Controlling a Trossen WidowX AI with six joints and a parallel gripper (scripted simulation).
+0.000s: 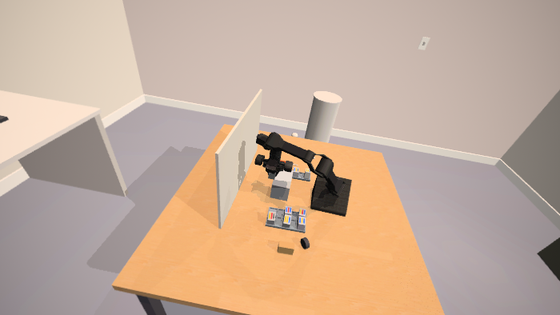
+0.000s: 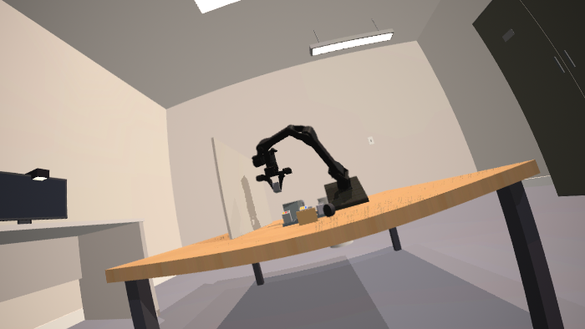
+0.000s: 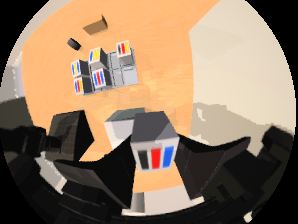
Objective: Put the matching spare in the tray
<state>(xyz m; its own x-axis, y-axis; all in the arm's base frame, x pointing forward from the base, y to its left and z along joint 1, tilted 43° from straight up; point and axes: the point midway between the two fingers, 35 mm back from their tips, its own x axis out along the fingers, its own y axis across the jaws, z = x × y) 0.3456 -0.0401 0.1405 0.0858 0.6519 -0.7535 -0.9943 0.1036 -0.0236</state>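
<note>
My gripper (image 1: 274, 172) (image 2: 276, 184) (image 3: 150, 133) is shut on a grey spare (image 2: 276, 188) (image 3: 154, 132), held above the table. Its pale face in the wrist view has black, red and blue stripes. Five spares stand in the near rack (image 1: 279, 227) (image 3: 116, 86); one spare (image 1: 271, 216) (image 3: 123, 49) has black, red and yellow stripes. A grey box with a light top (image 1: 281, 187) (image 2: 293, 205) (image 3: 120, 126) stands between this rack and a far rack (image 1: 305, 179) with striped units. The mounted unit's back and the tray cannot be clearly made out; the arm hides part of the far area.
An upright pale panel (image 1: 236, 164) (image 2: 234, 188) (image 3: 240, 65) stands beside the arm. A brown block (image 1: 286, 249) (image 2: 307, 216) (image 3: 95, 25) and a black round piece (image 1: 305, 243) (image 2: 329, 210) (image 3: 74, 44) lie in front of the near rack. The arm's dark base (image 1: 330, 205) (image 2: 353, 196) is opposite the panel.
</note>
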